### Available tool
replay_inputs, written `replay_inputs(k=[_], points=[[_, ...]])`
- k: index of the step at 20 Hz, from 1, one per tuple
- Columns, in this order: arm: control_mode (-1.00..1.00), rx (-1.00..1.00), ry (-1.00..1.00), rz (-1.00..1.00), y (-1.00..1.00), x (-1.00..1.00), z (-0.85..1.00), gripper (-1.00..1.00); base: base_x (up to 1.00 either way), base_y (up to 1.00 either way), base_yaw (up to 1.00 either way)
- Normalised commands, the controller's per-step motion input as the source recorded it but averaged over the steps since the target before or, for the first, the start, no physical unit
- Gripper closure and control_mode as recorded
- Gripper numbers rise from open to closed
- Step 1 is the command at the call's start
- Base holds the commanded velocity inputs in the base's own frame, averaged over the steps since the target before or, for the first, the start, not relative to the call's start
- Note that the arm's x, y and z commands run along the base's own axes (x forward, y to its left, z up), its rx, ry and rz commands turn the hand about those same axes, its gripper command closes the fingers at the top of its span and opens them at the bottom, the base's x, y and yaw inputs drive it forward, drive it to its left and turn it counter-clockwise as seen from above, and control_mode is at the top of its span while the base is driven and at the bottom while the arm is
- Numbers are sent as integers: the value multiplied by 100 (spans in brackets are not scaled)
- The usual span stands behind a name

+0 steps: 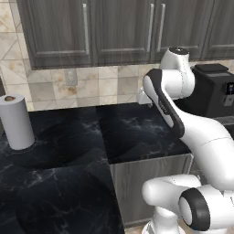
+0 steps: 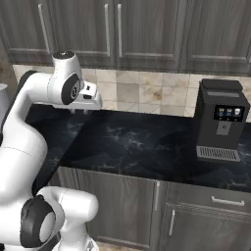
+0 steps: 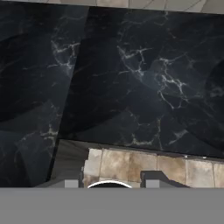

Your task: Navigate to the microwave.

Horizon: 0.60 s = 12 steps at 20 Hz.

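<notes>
Pincer: we see two small dark tips at the bottom of the hand view (image 3: 112,183), mostly cut off by the edge. We cannot tell how wide they stand or if they hold anything. In the base views the white arm hides them.
Worktop: black with white veins (image 1: 68,137), wrapping round a corner. The arm covers part of it.
Microwave: we cannot find it in any view, so we cannot say where it is.
Coffee machine: a small black box with a grey tray (image 2: 219,125), standing on the worktop at the right. In the left base view the arm hides a small part of it.
Paper towel roll: white, upright, at the far left (image 1: 16,121).
Cupboards: grey doors above (image 2: 147,29), their tops cut off.
Wall: tan tiles (image 1: 105,84).
</notes>
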Motion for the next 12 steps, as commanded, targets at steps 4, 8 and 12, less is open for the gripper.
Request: replay_inputs(k=[4, 8, 12], points=[[-100, 0, 0, 0, -6, -43, -3, -100, 0, 0, 0], [-100, 0, 0, 0, -8, -75, -13, -100, 0, 0, 0], [-100, 0, 0, 0, 0, -57, -22, -100, 0, 0, 0]])
